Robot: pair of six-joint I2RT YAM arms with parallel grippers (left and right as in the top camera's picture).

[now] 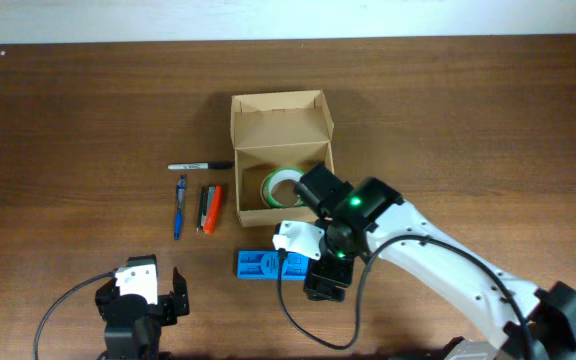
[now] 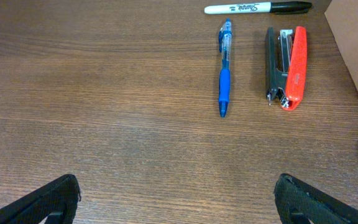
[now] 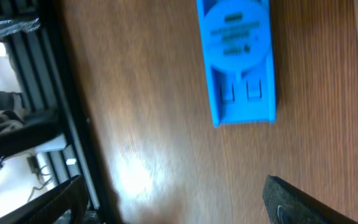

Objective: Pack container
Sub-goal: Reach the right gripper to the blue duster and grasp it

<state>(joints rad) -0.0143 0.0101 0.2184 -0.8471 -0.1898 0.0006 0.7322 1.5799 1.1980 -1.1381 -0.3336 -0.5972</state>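
The tan cardboard container [image 1: 281, 155] stands open at the table's middle with its lid flap up; a green-and-white tape roll [image 1: 280, 186] lies inside. Its corner shows in the left wrist view [image 2: 356, 43]. A black marker [image 1: 200, 166], a blue pen [image 1: 180, 207] and an orange-and-black stapler [image 1: 211, 208] lie left of it; all three show in the left wrist view: marker [image 2: 257, 8], pen [image 2: 224, 67], stapler [image 2: 286, 66]. My right gripper [image 1: 326, 285] is open and empty, just right of the flat blue plastic case [image 1: 263, 266] [image 3: 238, 59]. My left gripper [image 1: 153, 300] is open and empty at the front left.
The table's front edge, with dark frame parts beyond it [image 3: 48, 124], runs close to the right gripper. The right arm [image 1: 438, 260] stretches from the front right corner towards the container.
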